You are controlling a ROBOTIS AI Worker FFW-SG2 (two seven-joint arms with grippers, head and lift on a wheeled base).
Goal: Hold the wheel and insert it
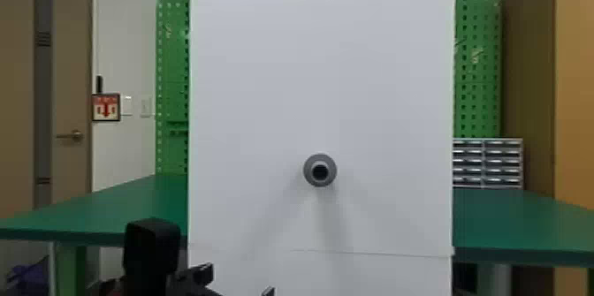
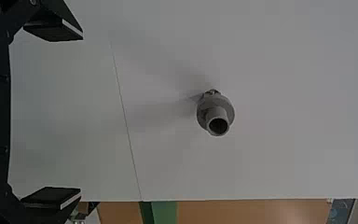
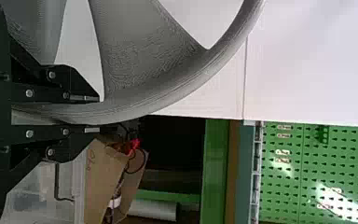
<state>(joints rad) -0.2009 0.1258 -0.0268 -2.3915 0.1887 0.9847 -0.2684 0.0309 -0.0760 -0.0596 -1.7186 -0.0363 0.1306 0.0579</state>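
Now the right end effector [image 3: 99, 114] pinches the wheel [image 3: 168, 86] between 2 fingers.

The wheel [image 3: 182, 86] is grey, with fine ridges on its surface, a smoothly curved rim and broad spokes with gaps between them. I have its rim pinched in my right gripper [image 3: 92, 115], the wheel apart from the peg. That peg [image 1: 309, 170], also grey, has a round collar and a narrower, dark-mouthed tube. It juts from the white panel [image 1: 265, 74], at about five o'clock from the head view's centre.
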